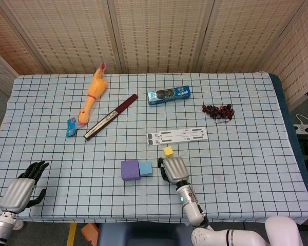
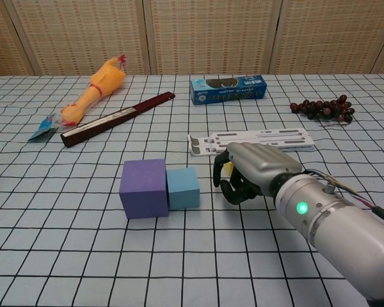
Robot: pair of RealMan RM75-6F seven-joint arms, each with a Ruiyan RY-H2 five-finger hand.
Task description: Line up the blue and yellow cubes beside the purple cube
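Left hand (image 1: 21, 190) is parked at the near-left corner of the table (image 1: 256, 154), holding nothing, fingers apart. It's idle and well apart from the cubes.

Far-left clutter, none of it in play: rubber chicken (image 1: 94, 94), small blue packet (image 1: 72, 127) just beside it, dark stick (image 1: 111, 116) lying diagonally.

Purple cube (image 2: 144, 188) sits near-centre as the anchor. Blue cube (image 2: 183, 188) is touching its right face, so that half of the row looks done.

Yellow cube (image 1: 168, 151) is just right of and slightly farther than the blue one, not yet in line. In the chest view only a sliver of it (image 2: 226, 168) shows behind the fingers.

Right hand (image 2: 253, 171) is right at the yellow cube, fingers curled down on its near side. Can't tell whether it grips the cube or only cups it. My read: it's there to pull the cube in against blue.

Further back and right, also untouched: white card strip (image 1: 177, 136), blue snack box (image 1: 168, 95), grapes (image 1: 218, 111).
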